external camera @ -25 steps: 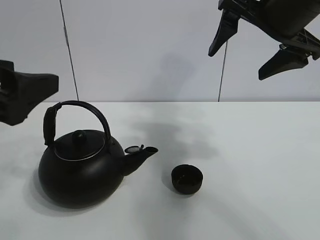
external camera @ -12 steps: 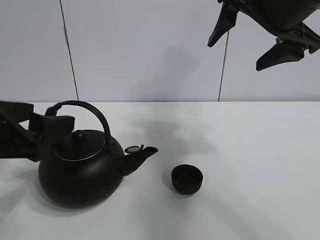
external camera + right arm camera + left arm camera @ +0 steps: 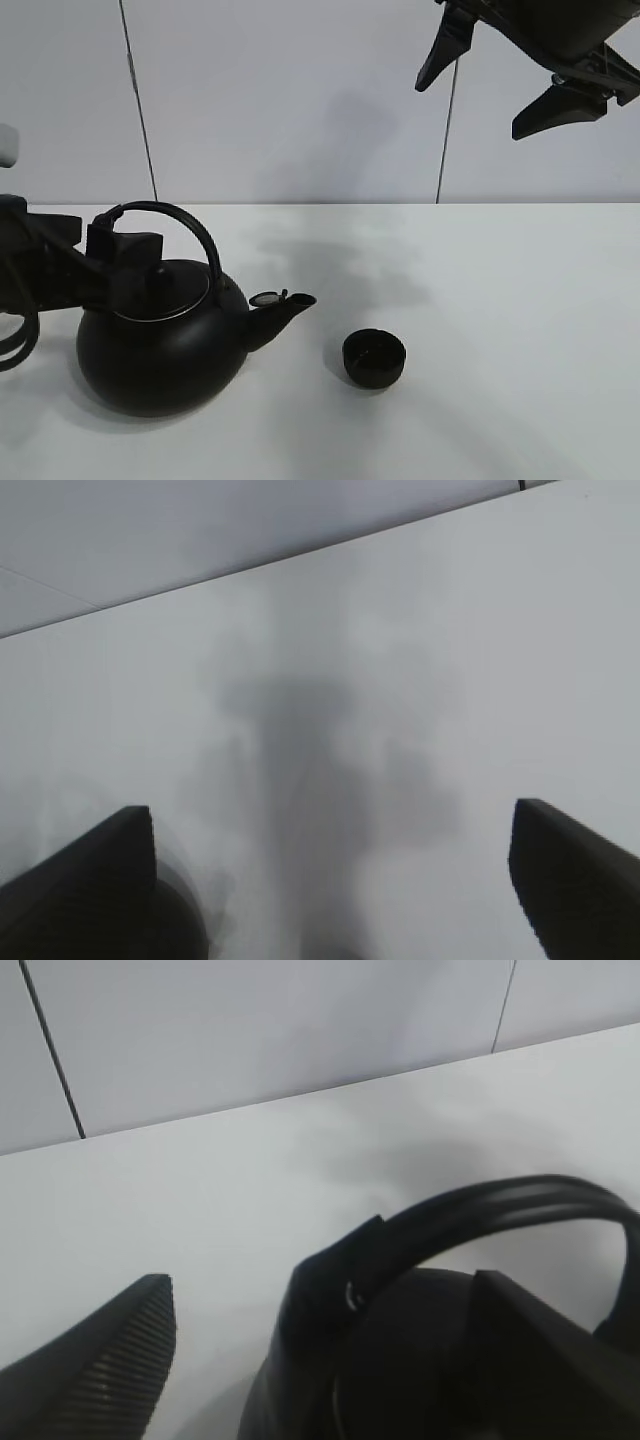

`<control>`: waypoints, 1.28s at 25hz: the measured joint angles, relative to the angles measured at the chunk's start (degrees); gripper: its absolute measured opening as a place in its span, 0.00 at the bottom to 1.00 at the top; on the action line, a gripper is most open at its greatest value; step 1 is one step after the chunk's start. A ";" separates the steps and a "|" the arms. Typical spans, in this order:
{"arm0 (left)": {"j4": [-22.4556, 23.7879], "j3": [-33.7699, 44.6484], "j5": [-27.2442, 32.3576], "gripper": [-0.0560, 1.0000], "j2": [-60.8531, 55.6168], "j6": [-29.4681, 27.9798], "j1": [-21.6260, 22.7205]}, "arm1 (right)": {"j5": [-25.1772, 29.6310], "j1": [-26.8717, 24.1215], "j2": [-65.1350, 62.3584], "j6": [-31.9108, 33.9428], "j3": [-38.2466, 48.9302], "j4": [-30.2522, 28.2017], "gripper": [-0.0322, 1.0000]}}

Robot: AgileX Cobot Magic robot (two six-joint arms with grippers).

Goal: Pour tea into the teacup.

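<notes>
Left gripper [image 3: 128, 250] sits at the kettle's handle [image 3: 190, 222], on the side away from the spout [image 3: 285, 305]. Jaws apart, the handle's end between them in my wrist view, nothing clamped. I can't tell whether a finger touches it. One kettle [image 3: 160, 350], upright on the white table [image 3: 520, 330]. One teacup [image 3: 374, 359], upright, just past the spout tip, not touching. Right gripper [image 3: 472, 105] hangs high before the far wall [image 3: 300, 100], jaws wide, holding nothing.
</notes>
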 joint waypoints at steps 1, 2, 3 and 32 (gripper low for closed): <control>0.08 -0.42 -0.20 0.60 0.53 -0.54 0.27 | 0.00 0.00 0.00 0.00 0.00 0.00 0.67; 0.02 -0.89 -0.61 0.59 1.15 -1.18 0.71 | 0.00 0.00 0.00 0.00 0.00 0.00 0.67; 0.02 -1.27 -0.75 0.60 1.61 -1.80 1.07 | 0.00 0.00 0.00 0.00 0.00 0.00 0.67; 6.41 -6.48 10.06 0.17 0.22 -0.78 3.39 | -0.06 0.00 0.00 0.00 0.00 0.01 0.67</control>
